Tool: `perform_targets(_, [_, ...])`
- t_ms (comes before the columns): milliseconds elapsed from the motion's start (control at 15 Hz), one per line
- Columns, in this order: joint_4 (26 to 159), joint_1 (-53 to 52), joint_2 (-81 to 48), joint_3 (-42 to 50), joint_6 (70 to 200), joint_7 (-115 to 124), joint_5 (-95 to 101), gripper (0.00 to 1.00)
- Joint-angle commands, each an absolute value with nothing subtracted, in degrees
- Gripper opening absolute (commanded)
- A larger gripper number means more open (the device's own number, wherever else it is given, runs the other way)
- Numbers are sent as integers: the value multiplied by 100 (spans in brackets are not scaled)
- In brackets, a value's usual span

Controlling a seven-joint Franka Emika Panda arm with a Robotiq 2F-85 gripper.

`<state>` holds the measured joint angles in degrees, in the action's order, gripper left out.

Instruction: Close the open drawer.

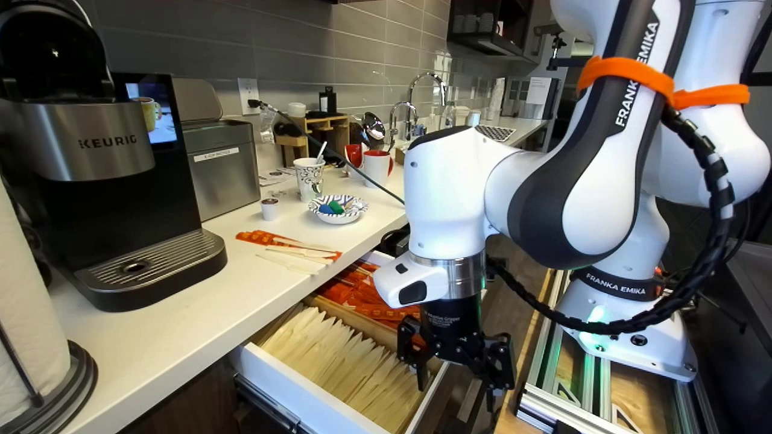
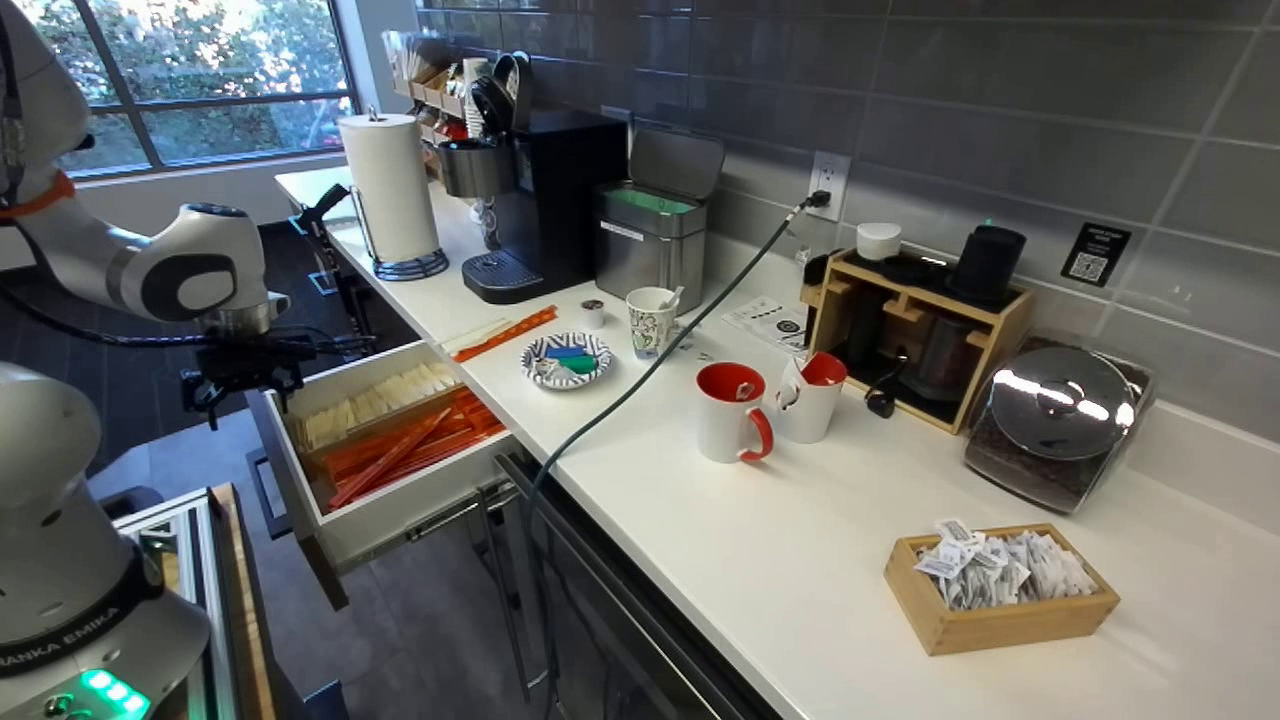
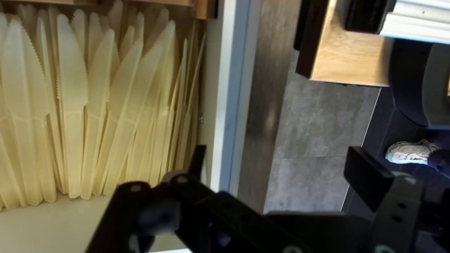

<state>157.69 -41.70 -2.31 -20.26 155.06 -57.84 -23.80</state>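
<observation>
The drawer is pulled out from under the counter, with white sides point(image 1: 313, 389) and a dark front panel with a handle, seen in both exterior views point(image 2: 310, 530). It holds pale wooden knives point(image 3: 98, 105) and orange-red packets point(image 2: 410, 450). My gripper point(image 1: 456, 390) points down at the drawer's front edge and is open and empty; it also shows in an exterior view point(image 2: 248, 405). In the wrist view my gripper point(image 3: 283, 165) has one finger on the inner side of the front wall point(image 3: 228, 88) and the other outside, over the floor. I cannot tell whether a finger touches the drawer.
The white counter point(image 1: 181, 343) overhangs the drawer's back part and bears a coffee machine point(image 1: 108, 181), a patterned bowl point(image 1: 338, 209) and mugs point(image 1: 378, 167). A black cable point(image 2: 640, 385) crosses the counter and hangs beside the drawer. The robot's wood-edged stand point(image 1: 525, 361) faces the drawer front.
</observation>
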Motion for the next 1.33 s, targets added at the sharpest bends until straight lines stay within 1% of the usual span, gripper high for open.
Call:
perform_targets(0, [15766, -3854, -565, -2422, 15906, -5971, -2559, 100])
perform_targets(133, [15767, -3696, -689, -2599, 16212, -5864, -2453, 100])
perform_targets(200, [15770, -3934, -732, -2384, 16400, -5869, -2494, 100])
perform_targets(467, [15769, -4049, -963, -2238, 17078, -5597, -2246, 100])
perform_targets(600, [15768, -4211, -1065, -2034, 17354, -5436, -2077, 100])
perform_targets(733, [15767, -4552, -1172, -1608, 17619, -5151, -1755, 100])
perform_targets(1067, [15771, -6385, -1440, 628, 18150, -3727, -243, 100])
perform_targets(1267, [15778, -7608, -1710, 1965, 18596, -3238, 54, 100])
